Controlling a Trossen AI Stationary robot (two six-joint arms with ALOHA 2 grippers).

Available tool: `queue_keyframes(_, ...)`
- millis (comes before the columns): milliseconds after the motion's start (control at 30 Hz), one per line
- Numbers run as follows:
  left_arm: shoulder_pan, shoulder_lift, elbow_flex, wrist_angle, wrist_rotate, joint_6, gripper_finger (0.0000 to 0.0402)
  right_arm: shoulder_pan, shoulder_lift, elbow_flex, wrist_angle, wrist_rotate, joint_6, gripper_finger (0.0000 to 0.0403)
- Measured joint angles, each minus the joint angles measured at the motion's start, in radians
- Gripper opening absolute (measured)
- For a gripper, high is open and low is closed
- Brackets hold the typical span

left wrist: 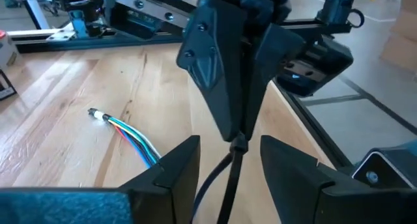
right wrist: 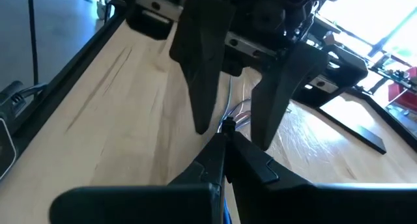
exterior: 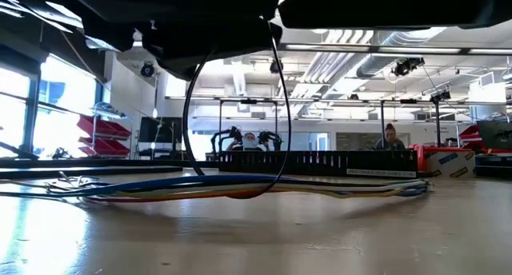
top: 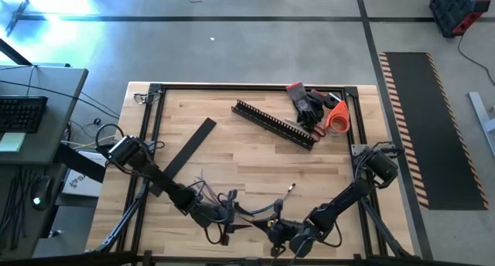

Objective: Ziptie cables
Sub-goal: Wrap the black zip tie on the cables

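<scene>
The cables lie near the front edge of the bench, between the two arms. Their long axis runs roughly across the bench, with the light tips angled away toward its far right. The left tool stands open, its fingers either side of a thin black strap. The right tool is closed, pinching that strap.

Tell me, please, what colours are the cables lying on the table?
The cables are blue, green, red and pale, clearest in the left wrist view.
</scene>
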Motion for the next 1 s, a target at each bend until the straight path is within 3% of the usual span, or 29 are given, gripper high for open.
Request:
queue_keyframes(233,-0.002,0.03,0.04,-0.025,-0.025,0.034,0.0116,-0.002,0.0,0.0,-0.005,0.0,0.031,0.0)
queue_keyframes(733,-0.037,0.031,0.042,-0.032,-0.066,0.069,0.001,-0.001,0.0,0.0,-0.059,-0.004,0.148,0.0)
queue_keyframes(1000,-0.042,0.031,0.042,-0.059,-0.061,0.068,0.0006,0.037,0.0,0.0,-0.118,0.006,0.331,0.0001)
